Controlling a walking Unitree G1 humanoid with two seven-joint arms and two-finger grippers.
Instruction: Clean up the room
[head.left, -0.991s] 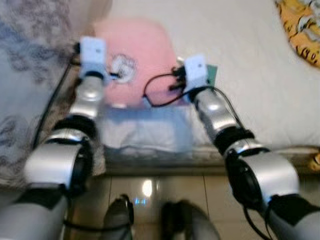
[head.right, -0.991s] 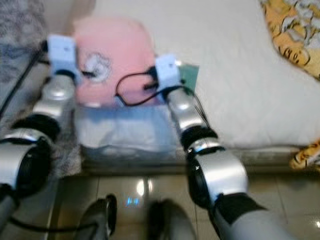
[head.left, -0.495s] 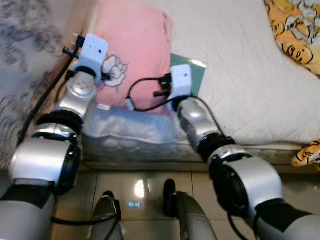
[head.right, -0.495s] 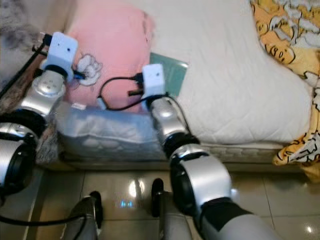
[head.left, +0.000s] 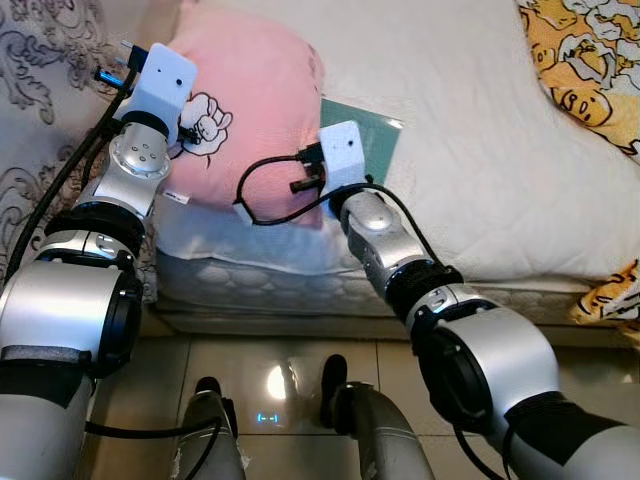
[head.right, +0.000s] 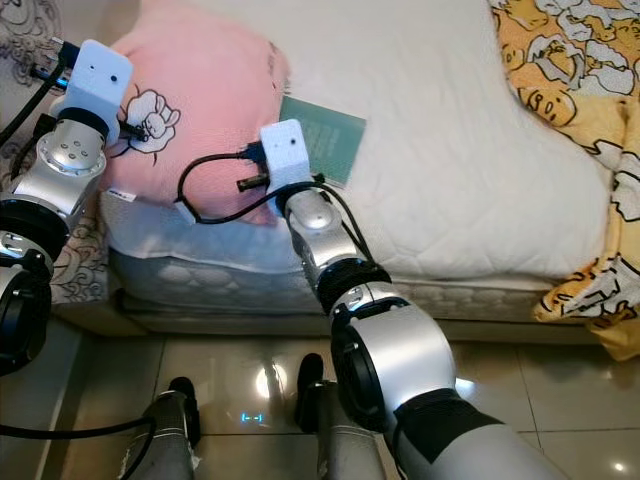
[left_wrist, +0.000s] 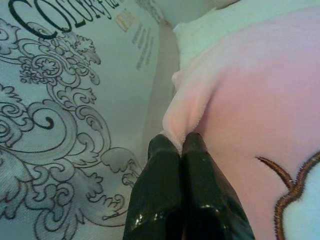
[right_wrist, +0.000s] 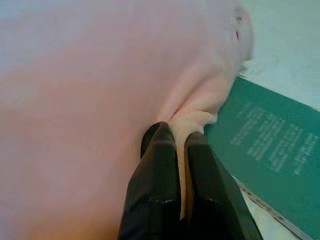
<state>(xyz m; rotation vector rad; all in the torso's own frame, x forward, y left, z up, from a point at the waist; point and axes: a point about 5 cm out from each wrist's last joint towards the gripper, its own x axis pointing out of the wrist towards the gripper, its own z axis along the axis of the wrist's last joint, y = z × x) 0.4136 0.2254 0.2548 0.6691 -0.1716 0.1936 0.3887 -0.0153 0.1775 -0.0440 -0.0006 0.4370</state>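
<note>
A pink pillow (head.left: 255, 90) with a cartoon print lies at the left end of the white mattress (head.left: 470, 130). My left gripper (left_wrist: 181, 141) is shut on the pillow's left edge, next to the patterned fabric. My right gripper (right_wrist: 180, 132) is shut on a fold at the pillow's right edge. A green book (head.right: 327, 140) lies flat on the mattress, partly under that right edge and touching it. In the head views the white wrist blocks (head.left: 340, 155) hide the fingers of both grippers.
A yellow cartoon-print blanket (head.left: 585, 60) is bunched at the mattress's right end and hangs over its front edge. Grey ornamented fabric (head.left: 40, 130) stands at the left. I stand on shiny tiled floor (head.left: 290, 365) against the bed's front edge.
The whole view has shifted and sharpened as my body moved. Both grippers have kept their hold on the pink pillow. More of the green book now shows beside it.
</note>
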